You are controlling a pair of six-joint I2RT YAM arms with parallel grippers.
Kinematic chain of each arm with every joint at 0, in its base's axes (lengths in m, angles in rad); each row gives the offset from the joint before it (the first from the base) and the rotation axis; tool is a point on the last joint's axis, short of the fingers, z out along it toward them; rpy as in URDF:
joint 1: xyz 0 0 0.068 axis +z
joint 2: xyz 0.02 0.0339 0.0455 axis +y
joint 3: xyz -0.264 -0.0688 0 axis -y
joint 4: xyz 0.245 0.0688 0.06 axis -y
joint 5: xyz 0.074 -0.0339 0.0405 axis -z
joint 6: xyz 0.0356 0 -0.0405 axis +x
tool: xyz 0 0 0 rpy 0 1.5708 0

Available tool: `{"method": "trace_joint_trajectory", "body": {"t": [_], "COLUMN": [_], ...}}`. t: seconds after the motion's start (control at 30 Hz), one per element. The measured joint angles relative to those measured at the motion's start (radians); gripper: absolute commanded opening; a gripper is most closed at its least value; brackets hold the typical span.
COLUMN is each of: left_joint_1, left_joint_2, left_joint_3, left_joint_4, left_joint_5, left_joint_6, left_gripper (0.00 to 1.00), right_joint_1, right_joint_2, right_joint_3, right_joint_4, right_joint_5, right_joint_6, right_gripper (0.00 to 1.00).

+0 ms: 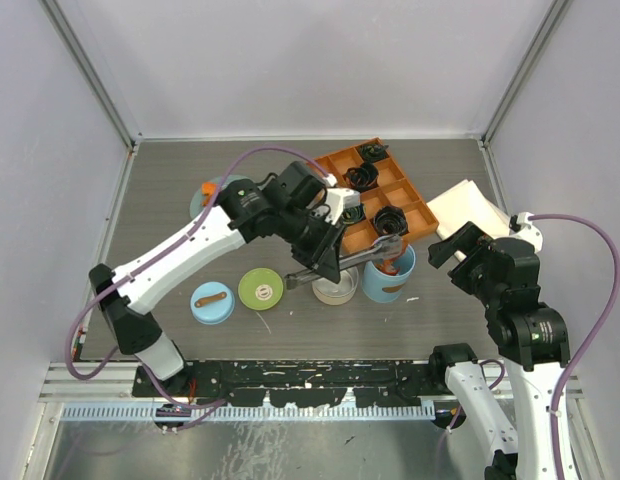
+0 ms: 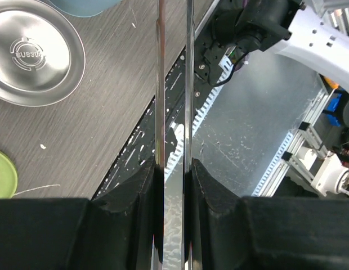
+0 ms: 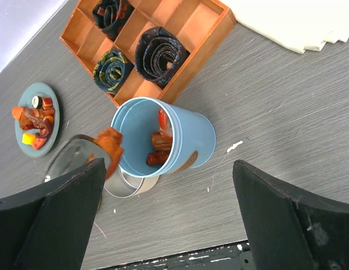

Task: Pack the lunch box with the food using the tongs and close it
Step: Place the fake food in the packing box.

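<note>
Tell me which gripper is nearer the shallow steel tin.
Left. The left gripper, jaws shut on the tongs, hangs close over the steel tin; the right gripper, jaws open, sits off to its right, past the light-blue cylinder.

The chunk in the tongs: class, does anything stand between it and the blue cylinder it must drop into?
Nothing visible does. The chunk held by the tongs in the left gripper hangs at the rim of the blue cylinder, whose mouth is open; the blue lid lies aside.
</note>
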Motion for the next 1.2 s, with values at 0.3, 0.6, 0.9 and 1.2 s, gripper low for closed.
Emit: {"method": "trace_joint_trajectory", "body": {"t": [0.3,0.6,0.9,1.2], "left_joint_1": [-0.04,-0.061,-0.063,-0.063], "left_joint_2": [0.078,0.142,0.152,0.15], "left_joint_3": [0.048,0.085,0.102,0.126], "left_joint_4": [-0.03,-0.061,-0.092,-0.106], "left_joint_5": [-0.064,-0.122,-0.151,-0.163], "left_joint_6": [0.024,0.047,0.07,0.072], "left_gripper": [0.18,0.23,0.36,0.37], "right_joint_1": [0.0,0.0,0.0,0.0], "right_joint_2": [-0.003,-0.006,-0.006,-0.006], "right_joint_3": [0.001,0.001,0.0,0.0], "right_joint_4": [0.0,0.0,0.0,0.0], "right_joint_5": [0.0,0.0,0.001,0.001], "right_joint_6": [0.0,0.0,0.0,0.0], "right_gripper": [1.0,1.0,1.0,1.0]}}
